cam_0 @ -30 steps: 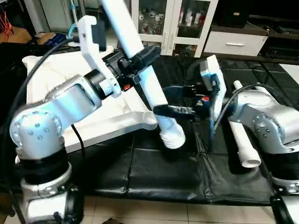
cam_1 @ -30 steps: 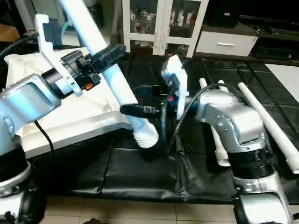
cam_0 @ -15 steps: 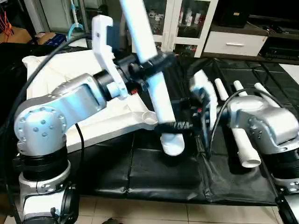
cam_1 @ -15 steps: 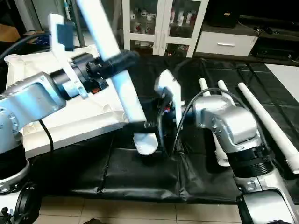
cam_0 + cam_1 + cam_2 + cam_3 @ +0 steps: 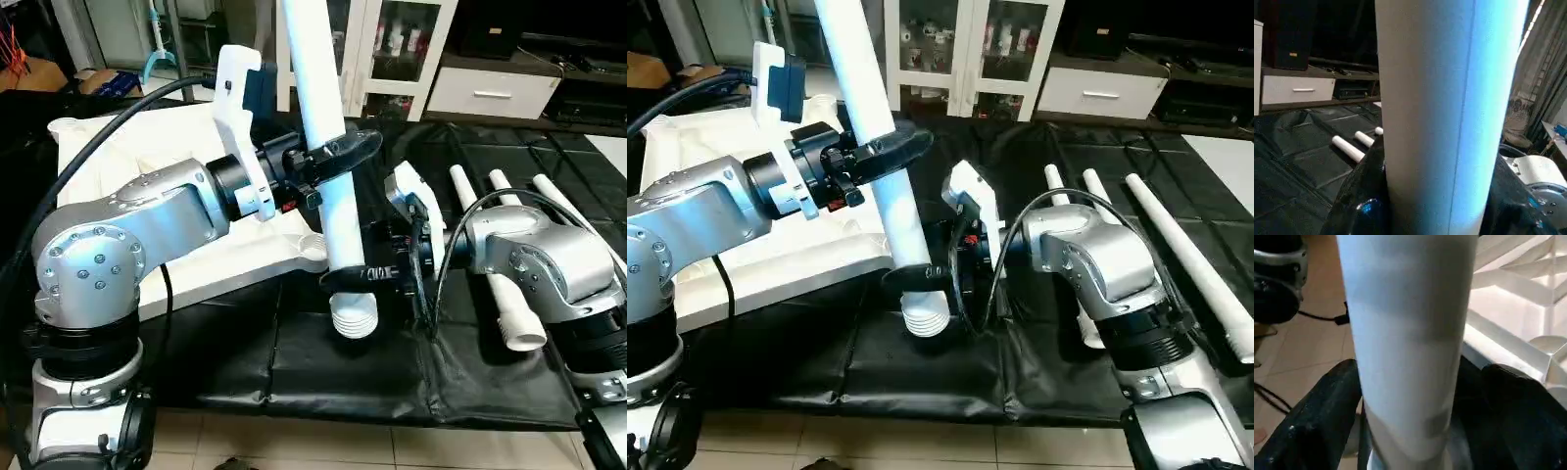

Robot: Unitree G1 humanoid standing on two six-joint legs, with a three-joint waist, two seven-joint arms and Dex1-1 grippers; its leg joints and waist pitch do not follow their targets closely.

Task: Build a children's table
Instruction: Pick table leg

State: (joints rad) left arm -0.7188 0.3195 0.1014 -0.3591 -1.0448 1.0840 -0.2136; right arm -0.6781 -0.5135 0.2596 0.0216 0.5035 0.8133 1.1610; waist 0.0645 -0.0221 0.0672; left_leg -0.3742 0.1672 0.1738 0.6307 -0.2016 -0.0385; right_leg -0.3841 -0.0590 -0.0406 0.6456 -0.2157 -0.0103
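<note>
The white table top (image 5: 127,157) lies upside down at the left, ribs up, with a round corner socket (image 5: 312,245) at its near corner. A long white leg (image 5: 328,147) stands almost upright. Its ribbed threaded end (image 5: 355,315) hangs over the black mat just right of that socket. My left gripper (image 5: 331,164) is shut on the leg's middle, and my right gripper (image 5: 359,277) is open around it just above the threads. The right wrist view shows black fingers (image 5: 1317,421) flanking the leg (image 5: 1405,333), with the ribbed top (image 5: 1518,289) behind.
Three spare legs (image 5: 1190,259) lie side by side on the black mat (image 5: 333,372) at the right. A white glass-door cabinet (image 5: 377,49) and a white drawer unit (image 5: 495,90) stand behind. A black cable (image 5: 59,166) arcs over the left arm.
The leg has swung from a strong tilt to nearly upright. Its threaded end has shifted slightly left toward the corner socket. The right arm has pulled in closer to the leg.
</note>
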